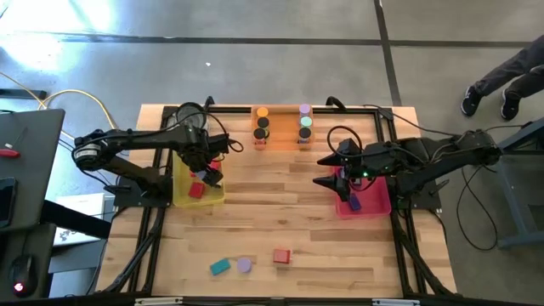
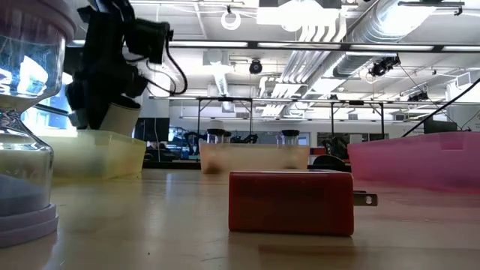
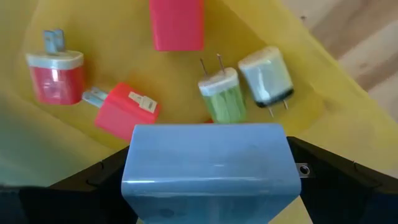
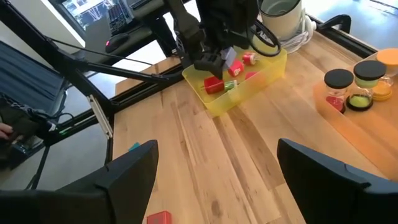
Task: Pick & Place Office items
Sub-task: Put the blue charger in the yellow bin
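A: Over the yellow tray (image 1: 180, 197), the left gripper (image 1: 206, 172) is pinching a pale-blue block (image 3: 208, 168), which the left wrist view shows clamped between both dark fingers and hanging above the tray's floor.

B: And the right gripper (image 1: 333, 170)?

A: It hovers at the back-left corner of the pink tray (image 1: 381, 206), fingers spread wide with nothing between them.

B: How far along would you say the sorting is?

A: Partway, as I judge it. The yellow tray already holds several pieces: a red plug block (image 3: 56, 73) with a pale cap, a coral one (image 3: 124, 112) beside it, another red block (image 3: 177, 23), a green one (image 3: 222, 96) and a greyish one (image 3: 266, 74) touching it. A dark-blue piece (image 1: 354, 203) lies in the pink tray. The orange tray (image 1: 282, 140) at the back carries capped cylinders (image 1: 262, 123).

B: What is left?

A: Three pieces sit loose on the bench (image 1: 280, 212) near its front edge: a teal block (image 1: 220, 267), a lavender-capped sand timer just beside it, and a red block (image 1: 281, 256) a little apart.

B: How do the blocks look?

A: Small rectangular plastic bodies, smooth-sided, several with two metal prongs at one end, like little wall plugs.
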Motion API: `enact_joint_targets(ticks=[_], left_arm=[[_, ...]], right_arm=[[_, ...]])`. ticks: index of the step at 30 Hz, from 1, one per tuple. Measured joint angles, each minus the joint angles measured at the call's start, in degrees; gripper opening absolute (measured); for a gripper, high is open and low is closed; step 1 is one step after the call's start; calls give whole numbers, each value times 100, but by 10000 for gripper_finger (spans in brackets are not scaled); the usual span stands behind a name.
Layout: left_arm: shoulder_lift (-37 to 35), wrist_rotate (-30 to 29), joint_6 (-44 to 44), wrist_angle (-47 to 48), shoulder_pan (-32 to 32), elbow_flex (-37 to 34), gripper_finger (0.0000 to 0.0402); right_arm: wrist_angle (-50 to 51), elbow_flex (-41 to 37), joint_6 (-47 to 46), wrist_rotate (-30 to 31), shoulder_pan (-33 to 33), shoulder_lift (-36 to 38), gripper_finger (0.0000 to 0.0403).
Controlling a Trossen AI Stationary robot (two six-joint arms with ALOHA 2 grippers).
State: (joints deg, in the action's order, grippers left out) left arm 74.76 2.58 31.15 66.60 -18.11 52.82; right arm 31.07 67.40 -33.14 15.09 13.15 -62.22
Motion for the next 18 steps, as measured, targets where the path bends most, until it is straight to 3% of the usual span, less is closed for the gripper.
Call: enact_joint_targets(ticks=[18], left_arm=[[2,-131,1407,-949,-1252,-687,332]], right_arm=[[0,2,1,-2,0,-2,316]])
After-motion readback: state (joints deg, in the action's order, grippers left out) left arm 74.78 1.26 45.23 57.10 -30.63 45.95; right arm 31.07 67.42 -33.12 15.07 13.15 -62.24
